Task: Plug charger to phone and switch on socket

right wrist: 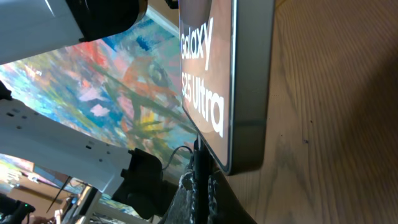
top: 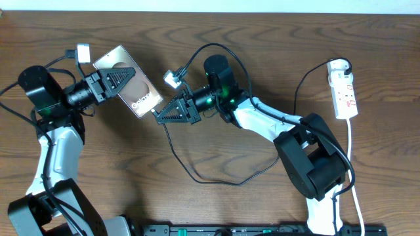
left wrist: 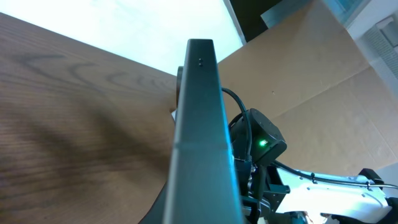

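Observation:
The phone [top: 134, 92], bronze with white "Galaxy" lettering, sits slanted at upper left, and my left gripper [top: 123, 80] is shut on its middle. In the left wrist view its dark edge [left wrist: 202, 124] fills the centre. My right gripper [top: 159, 115] is shut on the charger plug [right wrist: 200, 177], whose tip sits right at the phone's lettered end [right wrist: 249, 93]. I cannot tell whether the plug is seated. The thin black charger cable [top: 197, 178] loops across the table toward the front. The white socket [top: 344, 88] lies at far right, well away from both grippers.
The socket's white cord [top: 354, 177] runs down the right side past the right arm's base [top: 315, 164]. A small white camera block [top: 172, 79] sits above the right gripper, with thick black arm cables [top: 210, 49] arching behind it.

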